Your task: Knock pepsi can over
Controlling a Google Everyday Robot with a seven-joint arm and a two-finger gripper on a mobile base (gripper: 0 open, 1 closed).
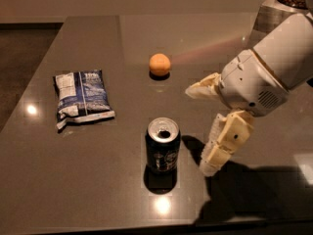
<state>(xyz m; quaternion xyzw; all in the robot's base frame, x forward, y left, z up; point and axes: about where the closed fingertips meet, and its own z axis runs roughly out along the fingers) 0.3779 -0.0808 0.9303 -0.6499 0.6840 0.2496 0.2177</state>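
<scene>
The pepsi can [163, 146] stands upright near the front middle of the dark table [98, 43]; it is dark with a silver top and pull-tab. My gripper [198, 129] is just to the right of the can, fingers spread wide and empty. One cream finger [226, 142] points down toward the table a short gap from the can's right side. The other finger [202, 89] points left, above and behind the can. Nothing is touching the can.
A blue-white snack bag [81, 98] lies at the left. An orange fruit [160, 64] sits behind the can. A metal container [279, 9] with dark contents stands at the back right corner. The table's front edge runs close below the can.
</scene>
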